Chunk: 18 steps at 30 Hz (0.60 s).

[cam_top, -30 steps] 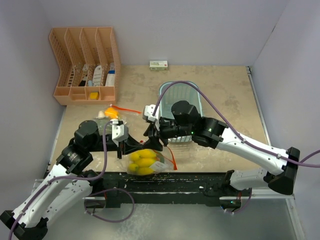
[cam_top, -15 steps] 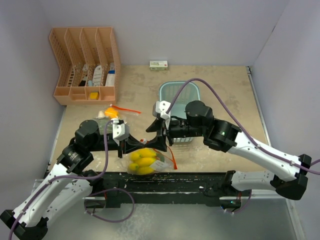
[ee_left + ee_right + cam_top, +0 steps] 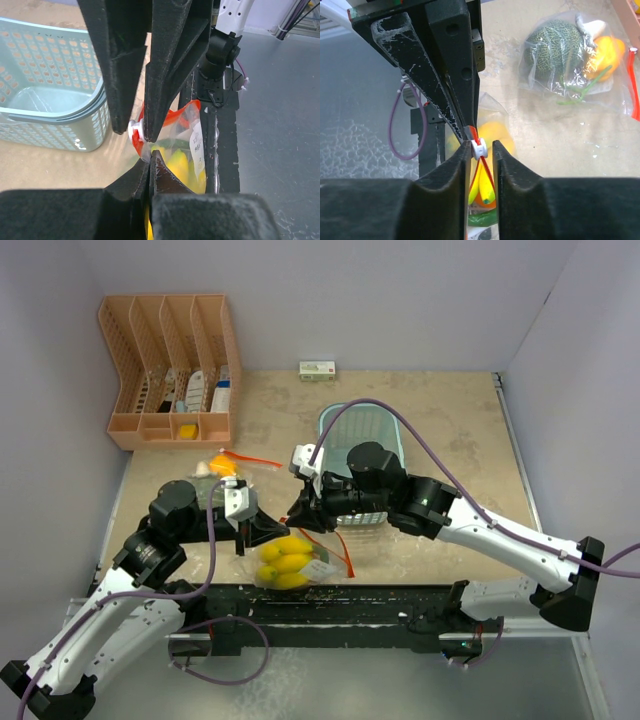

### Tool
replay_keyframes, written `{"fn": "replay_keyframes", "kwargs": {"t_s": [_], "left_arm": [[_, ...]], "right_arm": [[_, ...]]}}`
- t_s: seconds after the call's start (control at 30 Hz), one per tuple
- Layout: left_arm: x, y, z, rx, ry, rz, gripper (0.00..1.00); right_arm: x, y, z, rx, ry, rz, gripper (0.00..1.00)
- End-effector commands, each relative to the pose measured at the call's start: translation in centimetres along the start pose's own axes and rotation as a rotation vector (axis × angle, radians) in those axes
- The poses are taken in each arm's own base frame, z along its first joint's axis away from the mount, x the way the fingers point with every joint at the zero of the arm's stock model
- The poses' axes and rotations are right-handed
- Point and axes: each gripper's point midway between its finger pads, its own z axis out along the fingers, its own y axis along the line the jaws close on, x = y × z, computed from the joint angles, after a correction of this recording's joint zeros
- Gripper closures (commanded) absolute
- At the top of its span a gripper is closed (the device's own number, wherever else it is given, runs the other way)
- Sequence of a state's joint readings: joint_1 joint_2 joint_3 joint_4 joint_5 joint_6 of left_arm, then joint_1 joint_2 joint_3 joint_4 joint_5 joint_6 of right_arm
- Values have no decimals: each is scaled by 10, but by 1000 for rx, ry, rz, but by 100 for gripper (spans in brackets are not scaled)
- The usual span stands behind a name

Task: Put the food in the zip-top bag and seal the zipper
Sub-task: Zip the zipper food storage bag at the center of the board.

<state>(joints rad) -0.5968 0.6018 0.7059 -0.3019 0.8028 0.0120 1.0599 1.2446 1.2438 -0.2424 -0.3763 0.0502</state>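
The left gripper (image 3: 150, 162) is clenched on the zipper edge of the zip-top bag (image 3: 318, 571) at the near side of the table (image 3: 450, 440), and the right gripper (image 3: 481, 148), jaws narrowly parted, straddles the white slider (image 3: 479, 148) just beside that pinch.

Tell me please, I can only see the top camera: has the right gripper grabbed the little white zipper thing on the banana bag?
Observer: Not pinched yet. On the right wrist camera the white slider sits inside the right gripper, with a gap on one side.
Operator: And what's the left gripper doing?
Observer: The left wrist camera shows the left gripper shut on the zip-top bag edge, right below that slider.
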Motion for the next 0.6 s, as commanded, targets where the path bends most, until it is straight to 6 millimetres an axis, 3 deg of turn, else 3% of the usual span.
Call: {"fn": "replay_keyframes", "kwargs": {"t_s": [0.0,0.3,0.57], "left_arm": [[-24,-1,-3,-4,-62,73,100],[-24,-1,-3,-4,-63,73,100],[-28,3,-5,-39,-74,69,100]], "right_arm": [[-26,1,-5,0,-67,-16,79],[-19,4,-3,-20,-51,-11,77],[-9,-1,-4,2,-23,-4,100]]}}
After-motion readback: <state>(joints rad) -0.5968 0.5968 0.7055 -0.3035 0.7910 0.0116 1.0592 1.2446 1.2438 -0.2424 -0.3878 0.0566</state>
